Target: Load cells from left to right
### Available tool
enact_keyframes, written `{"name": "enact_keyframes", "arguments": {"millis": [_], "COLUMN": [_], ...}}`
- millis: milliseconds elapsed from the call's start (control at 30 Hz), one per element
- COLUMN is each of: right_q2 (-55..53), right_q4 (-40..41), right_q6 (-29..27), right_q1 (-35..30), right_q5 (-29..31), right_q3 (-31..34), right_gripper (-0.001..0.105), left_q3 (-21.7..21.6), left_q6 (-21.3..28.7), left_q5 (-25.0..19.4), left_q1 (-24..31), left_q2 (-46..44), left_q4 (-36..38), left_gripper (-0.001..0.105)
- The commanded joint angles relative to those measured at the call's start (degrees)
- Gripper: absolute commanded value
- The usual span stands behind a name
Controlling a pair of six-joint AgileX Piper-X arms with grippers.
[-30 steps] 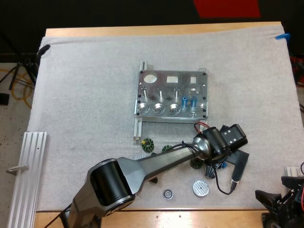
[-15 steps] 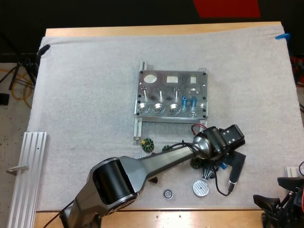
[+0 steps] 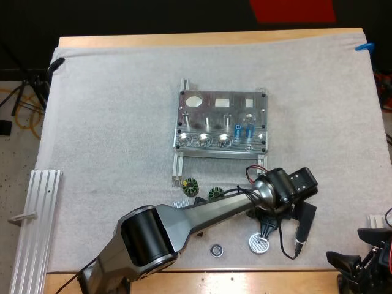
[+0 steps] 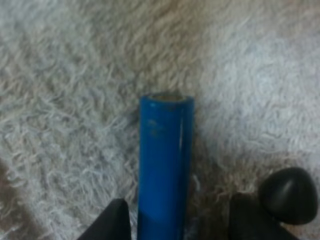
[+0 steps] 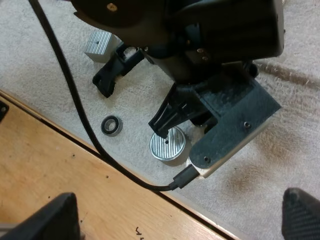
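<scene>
Left black two-fingered gripper (image 3: 264,228): low, just nearside of grey metal fixture (image 3: 222,125), fingers parted. Right black two-fingered gripper (image 3: 358,248): farther right, fingers wide.

A wooden table (image 3: 208,38) stands under even light. A white fleecy mat (image 3: 110,110) covers nearly all of it, leaving bare wood along the far and near edges. To the left lies a pale speckled floor (image 3: 15,177), with yellow and black cables (image 3: 21,104) trailing across it.
</scene>
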Motion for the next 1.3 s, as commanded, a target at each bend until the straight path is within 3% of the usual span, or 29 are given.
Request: {"name": "enact_keyframes", "arguments": {"millis": [0, 333, 400, 600, 900, 1100, 1267], "right_q2": [-0.06, -0.06, -0.06, -0.06, -0.06, 0.35, 1.42], "right_q4": [0.24, 0.24, 0.24, 0.24, -0.18, -6.12, -12.48], "right_q6": [-0.64, -0.64, -0.64, -0.64, 0.31, 8.36, 11.66], "right_q1": [-0.33, -0.33, -0.33, -0.33, -0.33, -0.33, -0.33], "right_q5": [-0.37, -0.37, -0.37, -0.37, -0.22, -0.23, -0.23], "right_q3": [0.04, 0.04, 0.04, 0.04, 0.04, 0.04, 0.04], "right_gripper": [0.079, 0.079, 0.079, 0.079, 0.079, 0.079, 0.079], "left_q3": [-0.41, -0.41, -0.41, -0.41, -5.84, -5.78, -5.51], "left_q6": [-0.36, -3.4, -3.4, -3.71, -6.88, -10.67, -13.18], "left_q5": [-0.99, -3.49, -3.98, -5.66, -5.67, -5.63, -3.74], "left_q1": [-0.27, -0.27, -0.27, -0.27, -0.27, 1.19, 4.64], "left_q2": [0.59, 1.27, 1.25, 1.25, -1.13, -9.91, -17.18], "left_q4": [0.49, -0.54, -0.95, -1.62, 0.31, 3.02, 4.38], "left_gripper": [0.044, 0.042, 0.036, 0.0, 0.0, 0.0, 0.0]}}
